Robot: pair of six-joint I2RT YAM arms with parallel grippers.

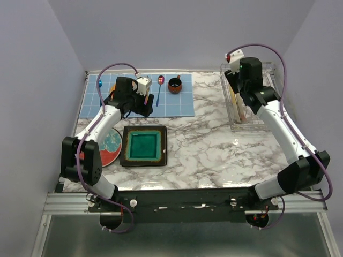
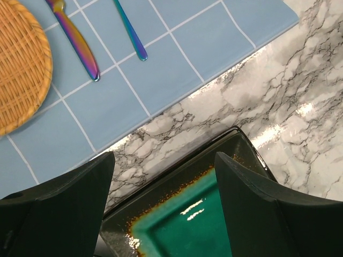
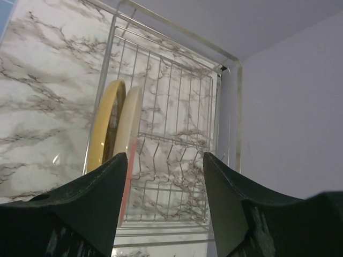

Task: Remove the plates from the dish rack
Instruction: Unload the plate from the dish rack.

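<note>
The dish rack [image 1: 251, 122] is a silvery wire basket at the back right. Two plates stand on edge at its left end, a yellow one [image 3: 103, 124] and a cream one [image 3: 130, 119]. My right gripper [image 3: 165, 160] hangs open above the rack, just right of these plates, and holds nothing; in the top view it [image 1: 235, 84] is over the rack's left half. A square dark plate with a teal centre [image 1: 143, 145] lies flat on the table, beside a round red plate [image 1: 111, 147]. My left gripper [image 2: 164, 158] is open and empty over the square plate's [image 2: 182, 217] far edge.
A blue tiled mat [image 1: 182, 104] at the back left carries a spoon [image 1: 159, 88], a dark cup [image 1: 174, 84], iridescent cutlery [image 2: 77, 43] and an orange woven disc [image 2: 19, 64]. Walls close in on three sides. The rack sits close to the right wall.
</note>
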